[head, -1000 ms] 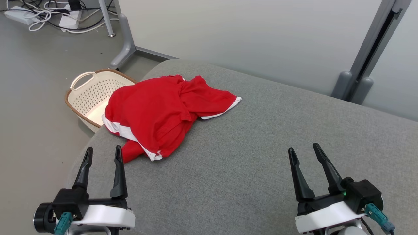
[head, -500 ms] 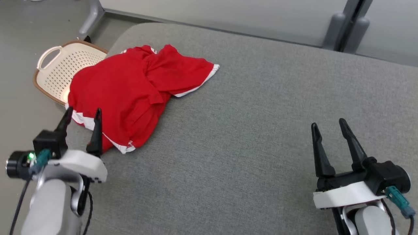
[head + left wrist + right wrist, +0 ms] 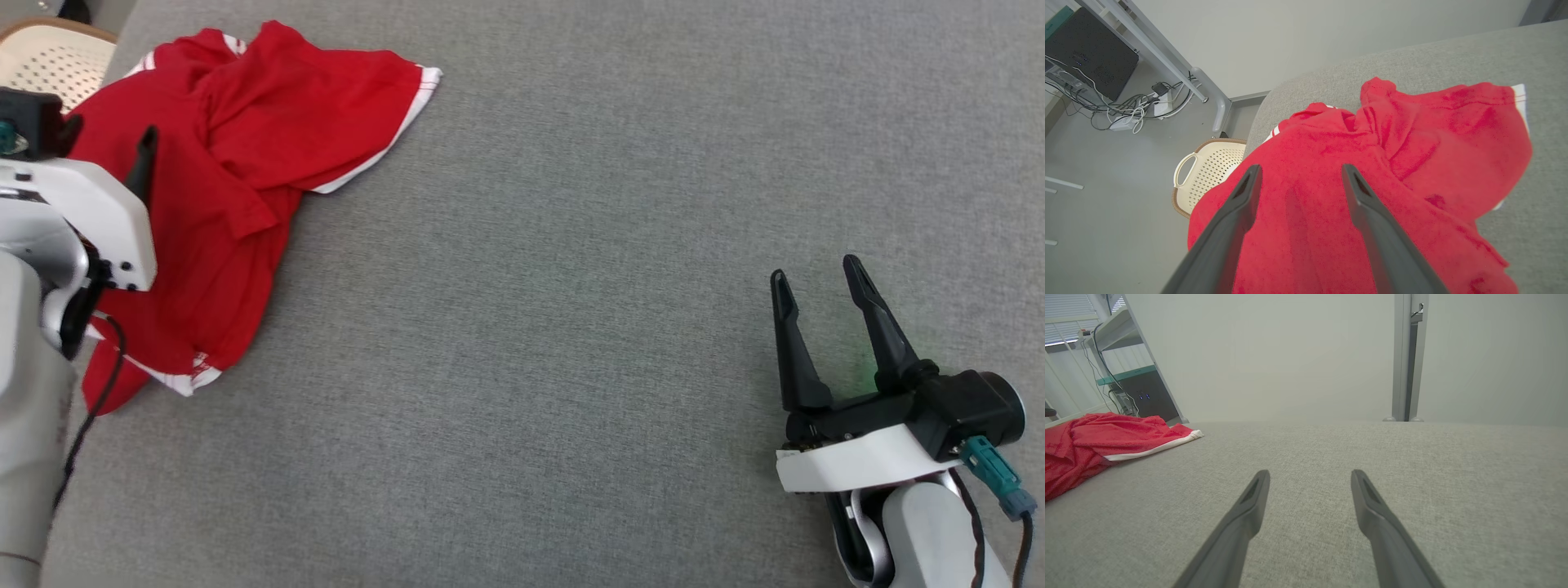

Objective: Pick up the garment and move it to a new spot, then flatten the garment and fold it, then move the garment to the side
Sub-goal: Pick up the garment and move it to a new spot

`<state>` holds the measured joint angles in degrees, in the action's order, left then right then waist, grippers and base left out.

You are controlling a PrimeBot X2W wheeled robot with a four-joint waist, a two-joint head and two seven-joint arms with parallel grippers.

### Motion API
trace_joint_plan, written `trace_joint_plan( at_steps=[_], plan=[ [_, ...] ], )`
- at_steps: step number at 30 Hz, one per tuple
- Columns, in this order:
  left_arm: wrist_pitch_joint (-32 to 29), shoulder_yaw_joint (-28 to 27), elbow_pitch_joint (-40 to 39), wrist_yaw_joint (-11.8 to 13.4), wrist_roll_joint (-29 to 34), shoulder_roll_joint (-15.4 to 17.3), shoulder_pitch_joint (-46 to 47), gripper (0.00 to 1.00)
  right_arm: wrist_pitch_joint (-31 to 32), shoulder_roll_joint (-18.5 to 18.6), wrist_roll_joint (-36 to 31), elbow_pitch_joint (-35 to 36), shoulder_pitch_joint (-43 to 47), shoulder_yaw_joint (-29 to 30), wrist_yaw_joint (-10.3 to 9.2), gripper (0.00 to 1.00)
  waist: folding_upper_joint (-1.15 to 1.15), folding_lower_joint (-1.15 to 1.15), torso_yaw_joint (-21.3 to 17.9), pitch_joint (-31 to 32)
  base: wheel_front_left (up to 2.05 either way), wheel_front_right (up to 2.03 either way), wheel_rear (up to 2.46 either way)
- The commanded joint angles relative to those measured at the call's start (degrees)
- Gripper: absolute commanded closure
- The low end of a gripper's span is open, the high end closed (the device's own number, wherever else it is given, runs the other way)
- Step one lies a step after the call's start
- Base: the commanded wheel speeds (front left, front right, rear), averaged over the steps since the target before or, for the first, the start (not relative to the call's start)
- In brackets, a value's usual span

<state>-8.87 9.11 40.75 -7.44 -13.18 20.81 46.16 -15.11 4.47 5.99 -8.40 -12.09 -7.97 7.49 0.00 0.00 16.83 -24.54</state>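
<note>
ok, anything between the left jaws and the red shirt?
Nothing visible. The left jaws stand open directly over the shirt, with bare red cloth showing between them in the left wrist view. The basket sits on the floor past the cushion edge, off to the side and not in the path.
</note>
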Motion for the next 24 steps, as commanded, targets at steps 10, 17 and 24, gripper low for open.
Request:
trace_joint_plan(
  at_steps=[10,17,24],
  plan=[
    [-9.6,4.9,7.3,0.0,-7.4,6.9,8.4,0.00,0.0,-0.2,0.5,-0.3,-1.7,-1.7,-0.01,0.00,0.00,0.00,-4.9,-4.5,0.00,0.00,0.00],
    [-11.7,8.3,10.3,0.0,-11.3,8.6,10.2,0.64,0.0,-0.6,0.4,-0.2,-2.4,-1.2,-0.06,0.00,0.00,0.00,-6.4,-5.6,0.00,0.00,0.00],
    [-8.1,10.2,11.7,0.0,-13.2,9.7,11.1,1.00,0.0,-1.0,0.6,-0.7,-2.3,-1.0,-0.06,0.00,0.00,0.00,-6.3,-4.6,0.00,0.00,0.00]
  ],
)
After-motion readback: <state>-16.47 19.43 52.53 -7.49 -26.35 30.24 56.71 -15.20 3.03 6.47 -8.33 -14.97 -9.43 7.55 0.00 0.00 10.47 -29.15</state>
